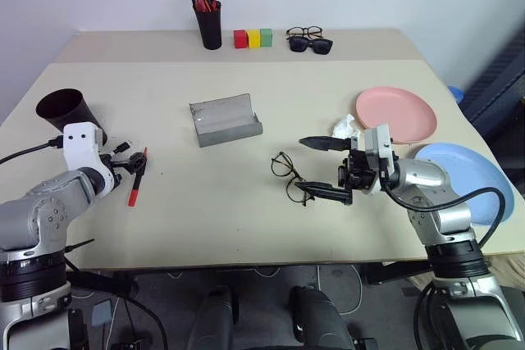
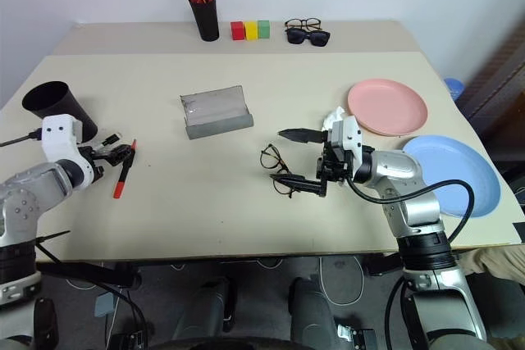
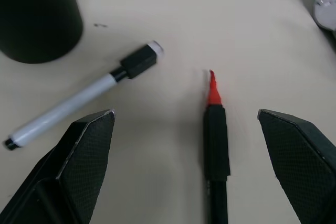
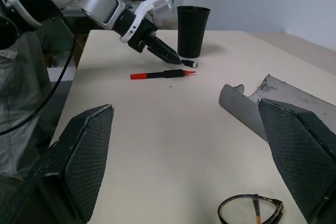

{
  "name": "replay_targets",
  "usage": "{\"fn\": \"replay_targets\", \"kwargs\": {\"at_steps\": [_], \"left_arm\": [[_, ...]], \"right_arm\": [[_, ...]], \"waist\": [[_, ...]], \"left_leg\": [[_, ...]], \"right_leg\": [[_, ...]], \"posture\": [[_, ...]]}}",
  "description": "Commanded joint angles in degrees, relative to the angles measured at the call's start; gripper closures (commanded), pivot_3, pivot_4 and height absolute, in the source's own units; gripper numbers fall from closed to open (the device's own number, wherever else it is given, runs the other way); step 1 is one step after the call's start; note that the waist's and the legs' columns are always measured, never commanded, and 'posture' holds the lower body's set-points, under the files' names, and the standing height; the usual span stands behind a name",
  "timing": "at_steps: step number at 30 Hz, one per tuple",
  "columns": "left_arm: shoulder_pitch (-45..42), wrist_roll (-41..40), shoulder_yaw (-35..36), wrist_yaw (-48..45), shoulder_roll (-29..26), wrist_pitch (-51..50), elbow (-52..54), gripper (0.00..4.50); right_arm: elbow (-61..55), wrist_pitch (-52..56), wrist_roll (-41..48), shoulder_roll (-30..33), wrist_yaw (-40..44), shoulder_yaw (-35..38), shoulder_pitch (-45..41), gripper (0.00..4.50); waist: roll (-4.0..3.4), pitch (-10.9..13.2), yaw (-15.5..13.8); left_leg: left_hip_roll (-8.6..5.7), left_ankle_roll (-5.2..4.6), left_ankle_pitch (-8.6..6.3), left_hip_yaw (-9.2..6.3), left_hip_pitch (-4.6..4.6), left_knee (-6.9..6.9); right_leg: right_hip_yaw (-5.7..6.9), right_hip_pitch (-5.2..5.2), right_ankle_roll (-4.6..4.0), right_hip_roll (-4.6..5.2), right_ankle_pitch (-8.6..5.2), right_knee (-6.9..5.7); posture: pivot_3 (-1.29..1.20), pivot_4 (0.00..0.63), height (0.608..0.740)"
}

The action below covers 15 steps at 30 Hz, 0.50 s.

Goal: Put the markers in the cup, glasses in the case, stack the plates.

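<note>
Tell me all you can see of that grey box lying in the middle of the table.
The grey case is a long hard-shelled box, dull and metallic-looking, lying open with its hinged lid raised toward the far side and its hollow empty. It sits on the beige table, apart from the wire-framed glasses nearer the robot. Nothing else touches it.

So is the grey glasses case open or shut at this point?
Open. The case lies on the table with its lid swung back, its hollow inside showing and nothing in it; the glasses lie on the table apart from it.
</note>
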State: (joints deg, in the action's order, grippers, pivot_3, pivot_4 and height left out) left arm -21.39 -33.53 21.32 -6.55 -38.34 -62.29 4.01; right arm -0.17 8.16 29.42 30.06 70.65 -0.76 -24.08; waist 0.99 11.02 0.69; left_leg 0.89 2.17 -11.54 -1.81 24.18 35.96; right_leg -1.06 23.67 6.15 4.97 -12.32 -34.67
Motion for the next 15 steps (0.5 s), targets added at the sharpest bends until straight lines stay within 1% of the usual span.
{"fn": "replay_targets", "kwargs": {"at_steps": [1,5,7,8,11,14,15], "left_arm": [[-4.01,1.66,-1.17,-1.47,-1.28,-1.08,-2.38,0.00],[-9.01,3.50,-2.01,0.00,0.17,-5.25,-8.72,0.00],[-11.26,4.45,-2.34,0.68,0.76,-7.96,-12.13,0.56],[-12.11,4.57,-2.42,0.44,1.12,-8.78,-13.40,0.88],[-13.58,5.82,-2.58,0.67,1.83,-11.16,-15.72,2.37],[-14.48,6.69,-1.60,0.98,2.63,-12.48,-16.75,4.01],[-14.44,7.03,-1.79,0.62,2.57,-12.34,-16.63,4.46]], "right_arm": [[-1.72,-0.42,0.21,0.03,-0.94,0.97,-0.69,0.04],[-3.30,0.32,0.53,0.47,-2.18,1.26,-0.10,0.04],[-3.93,0.58,0.59,0.67,-2.69,1.32,0.19,0.00],[-4.10,0.68,0.59,0.75,-2.88,1.36,0.20,0.00],[-4.71,1.07,0.67,1.10,-3.33,1.56,0.27,0.00],[-4.92,1.20,0.63,1.32,-3.63,1.66,0.28,0.00],[-5.05,1.21,0.62,1.36,-3.75,1.66,0.38,0.00]], "waist": [[0.00,0.00,0.03],[0.00,0.00,0.10],[0.02,0.01,0.17],[0.02,0.01,0.21],[0.02,0.01,0.18],[0.02,0.01,0.17],[0.02,0.01,0.06]], "left_leg": [[0.00,0.00,0.00,0.00,0.00,0.00],[0.00,0.00,0.00,0.01,-0.02,0.01],[-0.02,0.00,0.00,0.01,-0.03,0.04],[-0.02,0.01,0.00,0.01,-0.03,0.04],[-0.02,0.01,0.01,-0.02,-0.10,0.02],[-0.02,0.01,0.01,-0.01,-0.12,0.02],[-0.02,0.01,0.01,-0.01,-0.13,0.02]], "right_leg": [[0.00,0.00,0.00,0.00,0.00,-0.02],[-0.01,0.02,0.04,0.00,-0.01,-0.11],[-0.02,0.04,0.15,0.01,-0.08,-0.29],[-0.03,0.09,0.17,0.01,-0.09,-0.34],[-0.03,0.13,0.25,0.00,-0.08,-0.51],[-0.04,0.11,0.24,0.01,-0.09,-0.52],[-0.04,0.10,0.25,0.01,-0.09,-0.52]], "posture": [[0.00,0.150,0.740],[0.00,0.150,0.740],[0.00,0.150,0.740],[0.00,0.150,0.740],[0.00,0.150,0.740],[0.00,0.150,0.740],[0.00,0.150,0.740]]}}
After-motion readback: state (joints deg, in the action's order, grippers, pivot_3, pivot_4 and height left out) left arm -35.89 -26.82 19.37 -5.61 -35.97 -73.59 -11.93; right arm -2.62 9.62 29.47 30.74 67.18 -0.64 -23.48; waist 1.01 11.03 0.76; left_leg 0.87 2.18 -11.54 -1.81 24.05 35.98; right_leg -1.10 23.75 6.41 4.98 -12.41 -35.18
